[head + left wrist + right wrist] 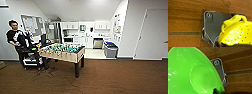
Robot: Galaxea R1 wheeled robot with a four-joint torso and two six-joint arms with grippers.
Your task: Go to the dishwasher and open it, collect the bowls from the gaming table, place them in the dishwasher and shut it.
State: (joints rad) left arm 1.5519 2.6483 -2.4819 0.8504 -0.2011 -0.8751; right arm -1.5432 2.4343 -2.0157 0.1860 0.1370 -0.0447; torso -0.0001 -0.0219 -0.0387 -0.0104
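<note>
Green bowl (193, 72) and yellow bowl (235, 33) looming large at the wrists.
Whether either tool is gripping them cannot be told; the gaming table (62, 51) is standing left, the dishwasher (98, 43) beyond.

No text can be read — papers on the notice board (32, 24) are illegible.
</note>
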